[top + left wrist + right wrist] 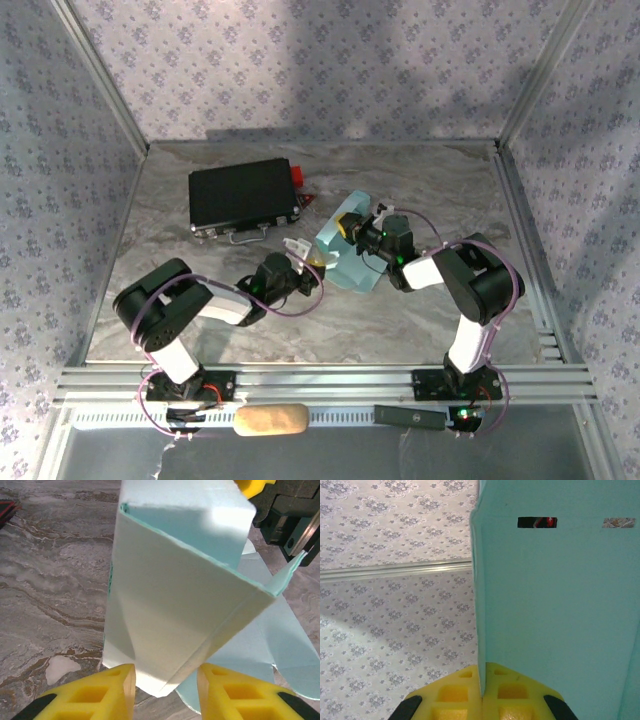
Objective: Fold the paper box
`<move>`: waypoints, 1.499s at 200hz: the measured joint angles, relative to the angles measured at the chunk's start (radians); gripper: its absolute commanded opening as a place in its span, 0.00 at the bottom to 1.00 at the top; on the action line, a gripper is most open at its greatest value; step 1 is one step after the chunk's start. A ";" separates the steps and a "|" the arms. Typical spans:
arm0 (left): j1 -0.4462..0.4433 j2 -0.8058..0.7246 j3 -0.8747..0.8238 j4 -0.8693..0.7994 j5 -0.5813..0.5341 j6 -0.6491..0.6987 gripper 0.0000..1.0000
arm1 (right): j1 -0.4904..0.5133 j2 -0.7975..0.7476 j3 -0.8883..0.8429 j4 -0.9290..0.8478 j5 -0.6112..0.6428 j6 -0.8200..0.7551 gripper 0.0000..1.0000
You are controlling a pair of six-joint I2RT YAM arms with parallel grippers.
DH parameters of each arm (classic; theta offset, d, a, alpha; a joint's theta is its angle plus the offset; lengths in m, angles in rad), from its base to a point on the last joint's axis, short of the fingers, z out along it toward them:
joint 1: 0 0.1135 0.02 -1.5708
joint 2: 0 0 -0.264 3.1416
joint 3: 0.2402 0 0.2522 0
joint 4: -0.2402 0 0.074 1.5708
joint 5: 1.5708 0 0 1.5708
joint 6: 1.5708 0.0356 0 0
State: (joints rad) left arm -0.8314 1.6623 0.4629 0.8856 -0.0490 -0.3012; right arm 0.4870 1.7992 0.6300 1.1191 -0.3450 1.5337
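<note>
Pale-blue paper box (555, 605) edge clamped in right end effector (482, 680).

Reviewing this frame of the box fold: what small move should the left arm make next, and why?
Probably ease the left gripper forward onto the paper box and close it. Its fingers stand apart around the folded corner, not pinching it, while the right gripper is shut on a panel and steadies it. A loose flap lies unfolded beside it.
</note>
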 measured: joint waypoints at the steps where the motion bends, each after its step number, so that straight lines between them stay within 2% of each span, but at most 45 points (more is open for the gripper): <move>1: 0.000 0.001 0.000 0.002 -0.002 0.000 0.39 | 0.000 0.000 0.000 0.000 0.000 0.000 0.00; 131: -0.045 0.079 0.011 0.115 -0.150 -0.009 0.41 | 0.030 -0.014 -0.006 -0.011 0.071 0.022 0.00; 300: -0.039 0.128 0.011 0.155 -0.218 -0.041 0.40 | 0.069 0.175 0.010 0.248 0.119 -0.001 0.00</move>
State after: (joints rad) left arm -0.8703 1.7901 0.4740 1.0409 -0.2668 -0.3424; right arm 0.5564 1.9739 0.6403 1.3670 -0.2264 1.5326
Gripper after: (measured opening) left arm 0.399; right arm 0.064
